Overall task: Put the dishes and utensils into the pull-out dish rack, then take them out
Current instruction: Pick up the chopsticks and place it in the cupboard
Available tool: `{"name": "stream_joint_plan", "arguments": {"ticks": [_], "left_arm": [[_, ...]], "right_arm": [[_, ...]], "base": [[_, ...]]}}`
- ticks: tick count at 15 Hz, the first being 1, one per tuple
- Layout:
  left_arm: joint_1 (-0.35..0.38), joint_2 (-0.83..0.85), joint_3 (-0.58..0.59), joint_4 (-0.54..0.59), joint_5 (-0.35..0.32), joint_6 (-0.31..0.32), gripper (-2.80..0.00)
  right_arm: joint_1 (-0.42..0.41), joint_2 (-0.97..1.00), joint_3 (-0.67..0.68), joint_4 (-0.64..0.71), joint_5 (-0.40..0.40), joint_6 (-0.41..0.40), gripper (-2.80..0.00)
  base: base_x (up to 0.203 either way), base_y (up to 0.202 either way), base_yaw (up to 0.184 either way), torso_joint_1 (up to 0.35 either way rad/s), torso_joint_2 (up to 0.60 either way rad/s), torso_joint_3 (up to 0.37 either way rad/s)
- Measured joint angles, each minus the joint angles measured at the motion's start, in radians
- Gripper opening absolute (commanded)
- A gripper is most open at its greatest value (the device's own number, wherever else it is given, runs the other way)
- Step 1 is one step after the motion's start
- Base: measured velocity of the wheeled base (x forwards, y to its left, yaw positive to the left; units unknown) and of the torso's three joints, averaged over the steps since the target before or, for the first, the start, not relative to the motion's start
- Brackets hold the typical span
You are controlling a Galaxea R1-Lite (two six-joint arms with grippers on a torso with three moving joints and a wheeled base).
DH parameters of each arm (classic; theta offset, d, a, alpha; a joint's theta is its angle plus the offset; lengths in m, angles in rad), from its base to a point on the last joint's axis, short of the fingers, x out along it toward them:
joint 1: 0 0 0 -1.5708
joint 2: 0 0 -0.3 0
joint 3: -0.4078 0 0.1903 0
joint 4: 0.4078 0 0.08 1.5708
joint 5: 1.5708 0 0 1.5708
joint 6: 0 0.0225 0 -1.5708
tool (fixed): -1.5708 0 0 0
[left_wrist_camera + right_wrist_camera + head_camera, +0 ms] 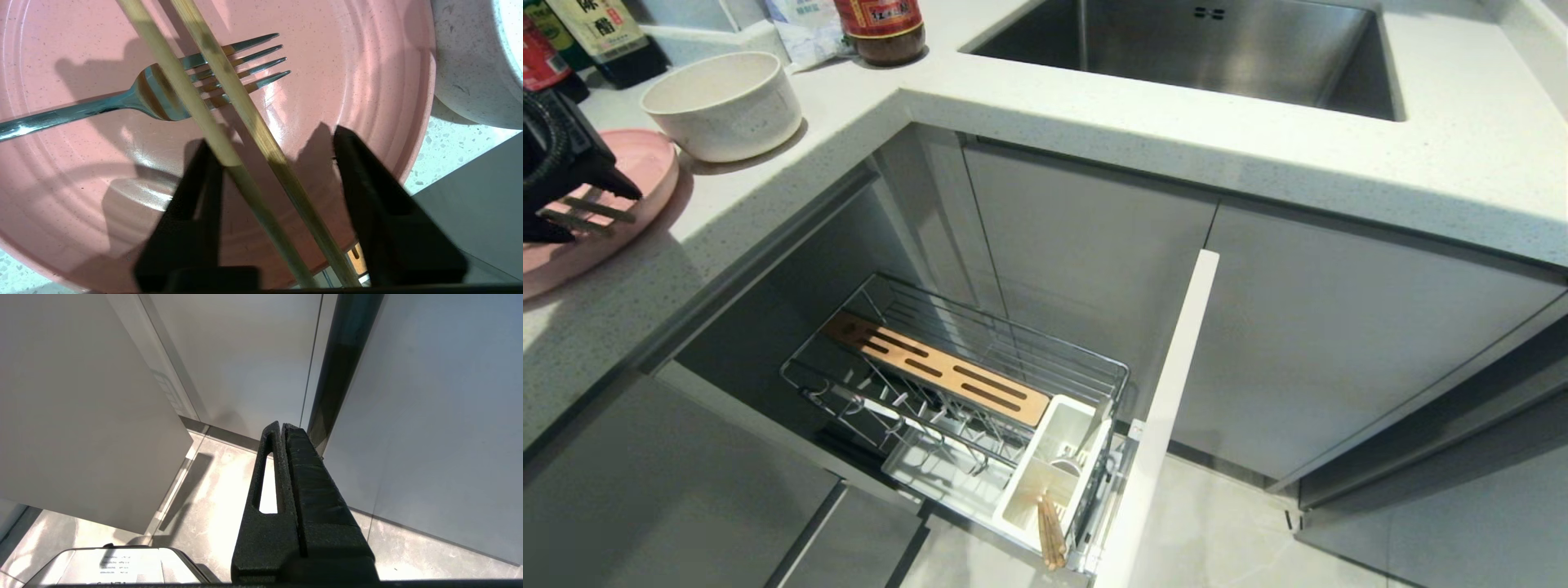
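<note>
Kitchen desk [1094, 122]: left gripper [273, 147] jaws half-spread astride two chopsticks [229, 134] above plate [359, 73] holding fork [163, 98]; right gripper [282, 426] jaws pressed together.

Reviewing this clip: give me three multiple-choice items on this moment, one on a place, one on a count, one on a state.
1. Where is the bowl?
A. In the sink
B. On the counter beside the plate
C. In the dish rack

2. How many tines has the fork?
A. Three
B. Five
C. Four

3. How does the right gripper stand?
A. Shut, holding nothing
B. Wide open
C. Shut on a chopstick

Key:
1 B: the head view shows it standing on the counter next to the pink plate.
2 C: the left wrist view shows four tines under the chopsticks.
3 A: the right wrist view shows its fingers pressed together with nothing between them.
</note>
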Motion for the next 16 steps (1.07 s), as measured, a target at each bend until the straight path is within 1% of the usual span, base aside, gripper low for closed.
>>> {"name": "stream_joint_plan", "arguments": {"ticks": [8, 14, 16], "left_arm": [[0.000, -0.008, -0.003, -0.007, 0.001, 0.002, -2.80], [-0.008, -0.108, -0.010, -0.112, 0.032, 0.007, -2.80], [-0.057, -0.161, -0.010, -0.160, 0.028, 0.005, -2.80]], "right_arm": [[0.000, 0.000, 0.000, 0.000, 0.000, 0.000, -2.80], [0.000, 0.000, 0.000, 0.000, 0.000, 0.000, -2.80], [0.000, 0.000, 0.000, 0.000, 0.000, 0.000, -2.80]], "base": [[0.000, 0.000, 0.000, 0.000, 0.00, 0.000], [0.000, 0.000, 0.000, 0.000, 0.00, 0.000], [0.000, 0.000, 0.000, 0.000, 0.00, 0.000]]}}
